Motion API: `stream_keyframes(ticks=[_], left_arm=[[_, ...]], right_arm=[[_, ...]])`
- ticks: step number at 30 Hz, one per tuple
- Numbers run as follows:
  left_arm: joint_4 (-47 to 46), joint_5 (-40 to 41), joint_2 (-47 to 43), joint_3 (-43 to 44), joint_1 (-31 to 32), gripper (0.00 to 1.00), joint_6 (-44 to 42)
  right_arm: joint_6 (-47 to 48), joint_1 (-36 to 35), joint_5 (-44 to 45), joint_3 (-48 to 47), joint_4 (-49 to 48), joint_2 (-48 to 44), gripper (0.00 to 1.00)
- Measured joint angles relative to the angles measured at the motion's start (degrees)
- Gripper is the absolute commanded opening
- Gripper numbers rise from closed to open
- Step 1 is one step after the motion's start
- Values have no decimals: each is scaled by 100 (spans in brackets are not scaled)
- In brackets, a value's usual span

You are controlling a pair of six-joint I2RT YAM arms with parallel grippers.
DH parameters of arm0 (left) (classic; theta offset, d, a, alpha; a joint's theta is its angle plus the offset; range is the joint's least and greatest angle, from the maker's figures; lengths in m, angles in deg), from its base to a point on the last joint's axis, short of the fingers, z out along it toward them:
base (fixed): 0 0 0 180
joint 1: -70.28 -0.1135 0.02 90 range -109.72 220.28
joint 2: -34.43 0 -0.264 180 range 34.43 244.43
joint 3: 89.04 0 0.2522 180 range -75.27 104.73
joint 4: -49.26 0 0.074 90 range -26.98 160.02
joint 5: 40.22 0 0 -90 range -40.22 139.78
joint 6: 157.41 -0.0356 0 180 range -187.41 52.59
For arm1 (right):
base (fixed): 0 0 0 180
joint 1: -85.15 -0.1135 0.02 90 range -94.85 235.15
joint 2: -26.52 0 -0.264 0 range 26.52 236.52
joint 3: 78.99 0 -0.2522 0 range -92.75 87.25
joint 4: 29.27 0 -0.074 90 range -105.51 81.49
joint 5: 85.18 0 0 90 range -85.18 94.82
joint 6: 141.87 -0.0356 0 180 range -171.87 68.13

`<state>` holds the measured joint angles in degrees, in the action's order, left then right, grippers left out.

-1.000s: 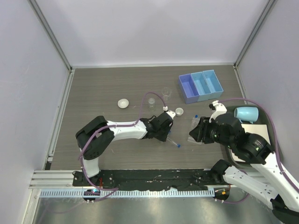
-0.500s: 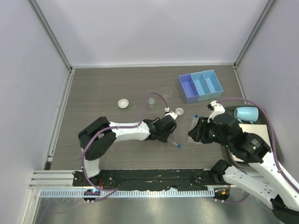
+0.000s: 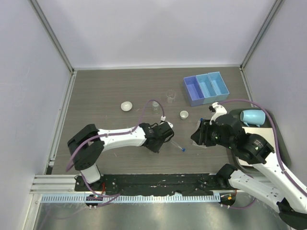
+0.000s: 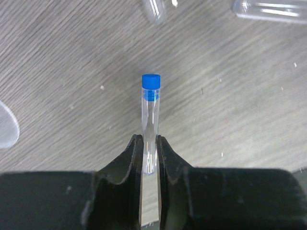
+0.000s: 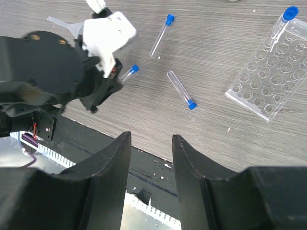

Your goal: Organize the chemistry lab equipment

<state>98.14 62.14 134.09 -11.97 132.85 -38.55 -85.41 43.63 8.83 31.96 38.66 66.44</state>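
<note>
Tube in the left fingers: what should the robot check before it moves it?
1. Grip: the left fingers are shut on the tube near its bottom end. Ok.
2. Cap is on the tube. Ok.
3. Free holes in the rack: many, with only one corner tube standing in it. Ok.
4. Way to the rack: in the top view the right arm hangs over it and may block it. Not ok.
5. Right fingers are open and empty. Ok.
6. Tube lifted off the table: cannot tell.
</note>
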Motion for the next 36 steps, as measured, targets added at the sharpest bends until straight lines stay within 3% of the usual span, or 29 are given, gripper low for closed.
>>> stream_keyframes(ticks=[6, 14, 24, 36], left_arm=[[286, -260, -1095, -208, 0, 0, -118], [-46, -1156, -2581, -793, 0, 0, -238], [-1102, -2717, -3512, -1816, 0, 0, -225], [-2205, -3724, -4288, -2299, 0, 0, -90]], right_arm=[[188, 0, -319, 4, 0, 61, 45], [297, 0, -1375, 455, -219, -13, 46], [160, -2, -3047, 1034, -1005, 63, 50], [-341, -343, -3508, 1320, -2094, 555, 46]])
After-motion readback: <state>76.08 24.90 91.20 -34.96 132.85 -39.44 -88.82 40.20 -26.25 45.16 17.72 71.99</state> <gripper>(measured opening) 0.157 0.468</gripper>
